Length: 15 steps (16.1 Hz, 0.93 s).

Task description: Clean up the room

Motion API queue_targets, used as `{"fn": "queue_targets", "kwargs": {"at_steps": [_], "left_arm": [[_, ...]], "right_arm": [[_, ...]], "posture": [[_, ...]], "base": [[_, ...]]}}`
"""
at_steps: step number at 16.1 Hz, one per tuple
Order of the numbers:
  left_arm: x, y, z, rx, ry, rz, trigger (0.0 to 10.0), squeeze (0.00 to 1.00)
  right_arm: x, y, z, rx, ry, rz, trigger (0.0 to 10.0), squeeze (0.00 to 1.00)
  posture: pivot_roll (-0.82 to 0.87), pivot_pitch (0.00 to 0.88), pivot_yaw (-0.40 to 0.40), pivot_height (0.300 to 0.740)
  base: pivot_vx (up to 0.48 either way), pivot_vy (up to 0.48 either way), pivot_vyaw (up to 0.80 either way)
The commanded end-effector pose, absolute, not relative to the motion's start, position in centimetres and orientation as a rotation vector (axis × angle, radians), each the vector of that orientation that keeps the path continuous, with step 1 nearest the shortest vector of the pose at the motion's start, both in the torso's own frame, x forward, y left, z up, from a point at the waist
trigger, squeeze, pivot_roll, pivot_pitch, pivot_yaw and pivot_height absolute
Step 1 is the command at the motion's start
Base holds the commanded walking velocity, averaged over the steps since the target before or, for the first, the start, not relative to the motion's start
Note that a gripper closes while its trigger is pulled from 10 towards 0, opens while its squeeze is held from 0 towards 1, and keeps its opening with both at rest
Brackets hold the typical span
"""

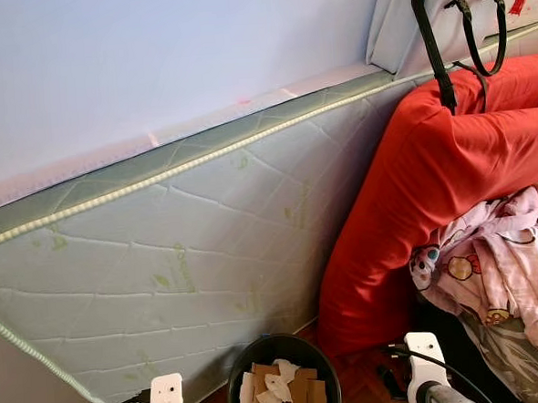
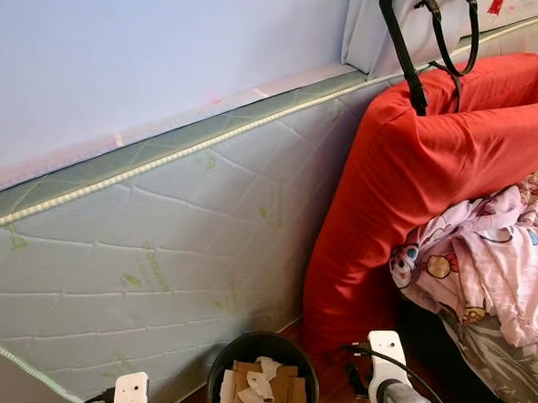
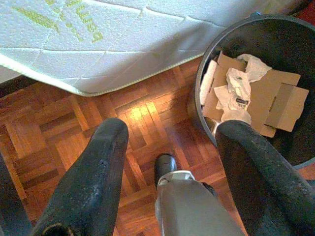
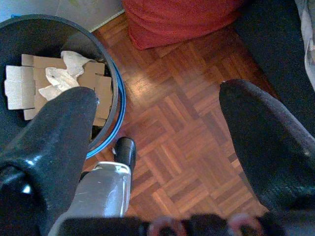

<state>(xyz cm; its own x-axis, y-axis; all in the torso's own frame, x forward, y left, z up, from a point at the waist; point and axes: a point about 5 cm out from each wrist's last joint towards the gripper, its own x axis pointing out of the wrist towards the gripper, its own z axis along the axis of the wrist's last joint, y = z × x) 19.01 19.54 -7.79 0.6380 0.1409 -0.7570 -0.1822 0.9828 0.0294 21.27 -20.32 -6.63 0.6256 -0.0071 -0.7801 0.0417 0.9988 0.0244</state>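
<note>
Parquet floor (image 3: 74,128) underfoot. Mattress (image 1: 163,254) on edge against white wall (image 1: 151,62), red cushion (image 1: 415,193) beside it. Black bin (image 1: 280,347) of cardboard and tissue between left gripper (image 3: 172,157) and right gripper (image 4: 157,147), both spread wide, holding nothing.

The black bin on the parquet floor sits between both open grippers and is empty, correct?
Not quite. The black bin on the parquet floor is not empty: the left wrist view shows cardboard pieces and crumpled paper inside. The left gripper and right gripper are both open.
</note>
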Motion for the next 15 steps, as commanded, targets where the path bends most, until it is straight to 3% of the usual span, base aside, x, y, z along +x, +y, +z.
{"fn": "queue_targets", "kwargs": {"at_steps": [1,15], "left_arm": [[18.49,19.44,-8.09,-0.049,0.879,0.18,10.0,0.0],[18.5,19.43,-8.09,-0.051,0.879,0.183,10.0,0.0]], "right_arm": [[20.85,-20.59,-6.82,0.04,0.905,-0.036,10.0,0.0],[20.87,-20.61,-6.81,0.034,0.908,-0.034,10.0,0.0]], "posture": [[0.0,0.0,-0.041,0.719],[0.01,0.0,-0.045,0.719]], "base": [[0.0,0.0,0.0],[-0.017,0.0,0.0]]}}
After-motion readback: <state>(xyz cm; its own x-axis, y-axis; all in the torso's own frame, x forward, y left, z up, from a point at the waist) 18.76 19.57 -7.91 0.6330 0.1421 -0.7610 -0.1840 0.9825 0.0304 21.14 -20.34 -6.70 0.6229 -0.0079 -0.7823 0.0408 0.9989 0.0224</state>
